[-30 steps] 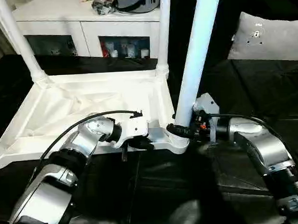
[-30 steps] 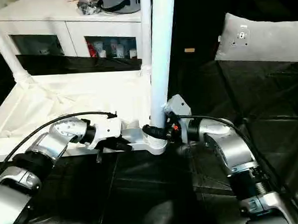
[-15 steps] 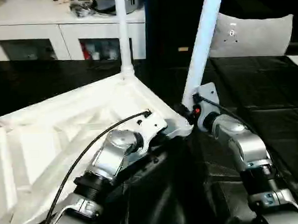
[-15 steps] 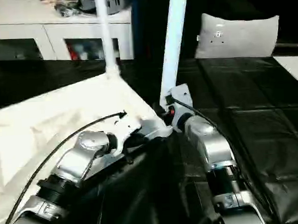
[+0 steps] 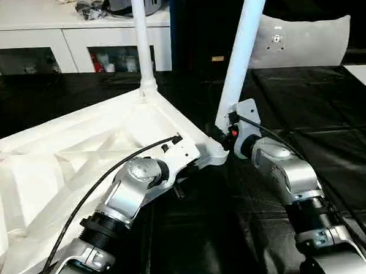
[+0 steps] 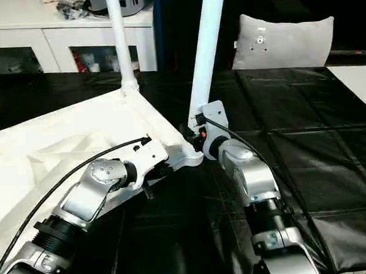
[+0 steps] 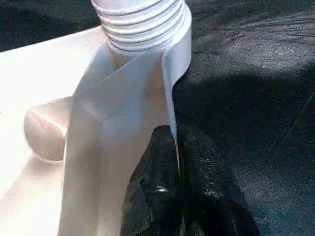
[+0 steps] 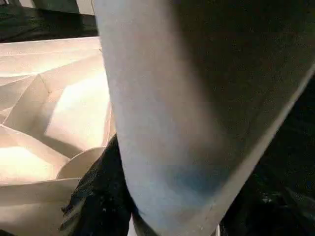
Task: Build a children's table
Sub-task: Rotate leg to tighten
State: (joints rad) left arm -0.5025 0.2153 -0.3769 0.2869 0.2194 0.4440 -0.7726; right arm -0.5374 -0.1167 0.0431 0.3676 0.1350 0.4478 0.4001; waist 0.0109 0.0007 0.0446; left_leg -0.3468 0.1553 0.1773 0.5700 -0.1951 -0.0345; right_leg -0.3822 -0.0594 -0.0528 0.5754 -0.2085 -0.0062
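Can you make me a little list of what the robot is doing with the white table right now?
tabletop: upside down, ribbed underside up, on black cover
near leg: standing in the corner socket
far leg: upright in the back corner
left gripper: shut on the tabletop's edge
right gripper: around the near leg's base
behind: white cabinet

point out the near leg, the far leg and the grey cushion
near leg [image 5: 242, 45], left eye view, on the middle of its shaft above the right gripper
far leg [image 5: 141, 41], left eye view, on its shaft above the corner socket
grey cushion [image 5: 301, 42], left eye view, on its front face
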